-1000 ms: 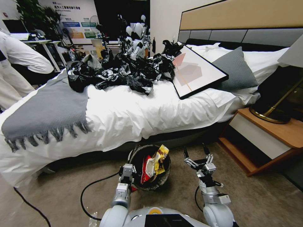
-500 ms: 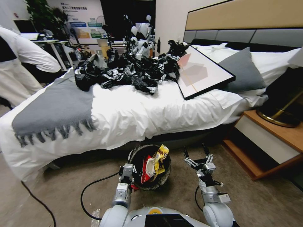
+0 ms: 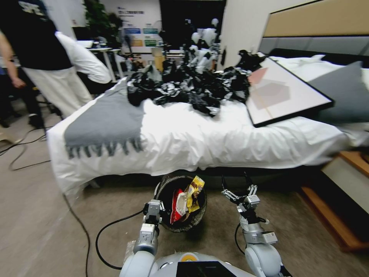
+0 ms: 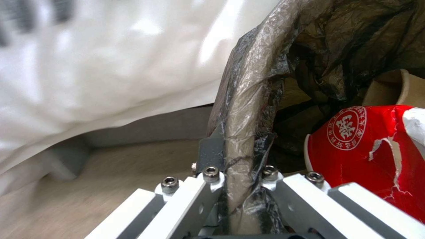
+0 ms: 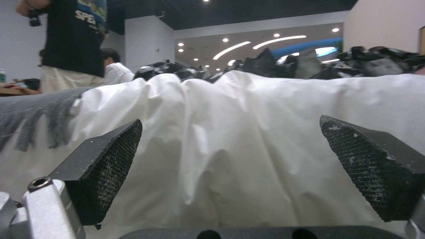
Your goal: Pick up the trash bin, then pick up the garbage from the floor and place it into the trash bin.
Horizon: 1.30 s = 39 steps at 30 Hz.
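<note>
The trash bin (image 3: 169, 225), round with a black bag liner, hangs low in front of me by the bed's edge. My left gripper (image 3: 155, 208) is shut on its near rim. In the left wrist view the fingers (image 4: 212, 172) pinch the liner-covered rim (image 4: 248, 109). Garbage lies inside the bin: a red-and-white packet (image 3: 177, 204) (image 4: 367, 146) and a yellow wrapper (image 3: 195, 191). My right gripper (image 3: 235, 185) is held open just right of the bin with nothing in it. Its black pads (image 5: 111, 159) stand wide apart, facing the white bedsheet.
The bed (image 3: 200, 138) spans the view ahead, with a heap of glossy black bags (image 3: 188, 84), a framed picture (image 3: 284, 92) and a grey throw (image 3: 103, 123) on it. A wooden nightstand (image 3: 346, 181) is at right. A black cable (image 3: 103, 238) and open carpet are at left, with a person (image 3: 50, 57) standing beyond.
The whole picture has slid right, so the camera has turned left; more floor and a standing person show at left. Bin and grippers keep their places before me.
</note>
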### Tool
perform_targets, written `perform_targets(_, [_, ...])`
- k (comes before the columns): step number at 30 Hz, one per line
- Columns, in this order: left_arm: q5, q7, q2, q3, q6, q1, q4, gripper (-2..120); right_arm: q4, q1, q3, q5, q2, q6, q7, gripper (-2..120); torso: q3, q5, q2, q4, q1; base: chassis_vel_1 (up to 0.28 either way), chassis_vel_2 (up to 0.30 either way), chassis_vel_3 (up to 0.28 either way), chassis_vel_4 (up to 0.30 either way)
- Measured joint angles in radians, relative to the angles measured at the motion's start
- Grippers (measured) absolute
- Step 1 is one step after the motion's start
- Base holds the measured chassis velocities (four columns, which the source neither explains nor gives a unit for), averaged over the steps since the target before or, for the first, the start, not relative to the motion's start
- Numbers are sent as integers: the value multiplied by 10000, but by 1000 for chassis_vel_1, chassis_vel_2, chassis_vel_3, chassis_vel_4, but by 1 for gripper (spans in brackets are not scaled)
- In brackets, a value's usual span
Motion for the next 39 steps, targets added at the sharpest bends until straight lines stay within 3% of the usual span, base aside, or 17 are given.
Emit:
perform_targets(31, [-1,-35,36,45,-72,-29,69,0,-53,10,85,0,-67,34,-105,100,0,0,0,4,0,119,123,127,125])
perform_targets(39, [10,-40,29,46,-118,-38,86,0,-69,9,122,3,-67,37,-192,100,0,0,0,-5,0,30,33,32,37])
